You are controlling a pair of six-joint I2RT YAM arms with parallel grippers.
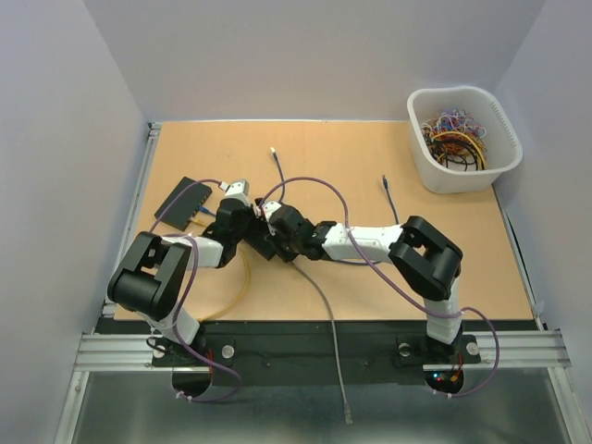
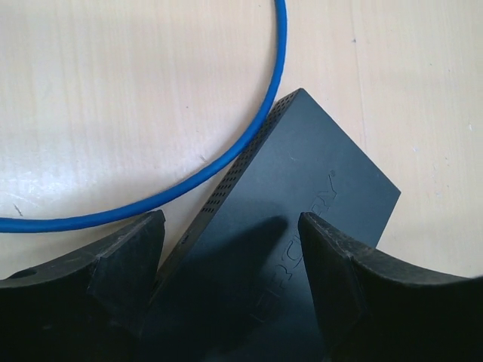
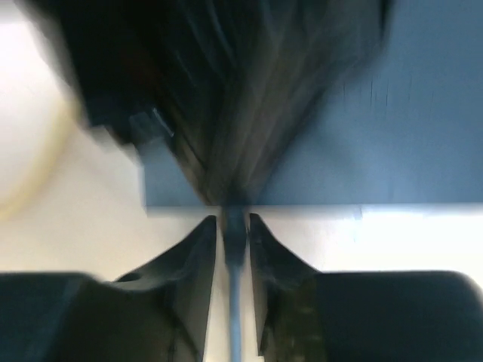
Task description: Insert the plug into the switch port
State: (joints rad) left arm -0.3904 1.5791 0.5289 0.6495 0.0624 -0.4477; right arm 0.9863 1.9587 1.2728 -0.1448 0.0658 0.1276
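The black network switch [image 1: 181, 202] lies at the table's left. In the left wrist view a second black box sits diagonally under my left gripper [image 2: 230, 249], which is open and empty, its fingers [image 2: 124, 256] spread over the box's top. A blue cable [image 2: 249, 143] curves past the box's vented side. My right gripper [image 3: 232, 226] is slightly open around a blue-grey plug [image 3: 234, 222] whose cable runs back between the fingers. That view is blurred, with a dark shape close ahead. In the top view both grippers [image 1: 215, 211] [image 1: 262, 231] meet just right of the switch.
A white bin [image 1: 462, 139] of tangled cables stands at the back right. Purple [image 1: 342, 208], grey [image 1: 328, 314] and yellow [image 1: 242, 282] cables trail over the table. Two loose plug ends [image 1: 274, 153] [image 1: 386, 182] lie toward the back.
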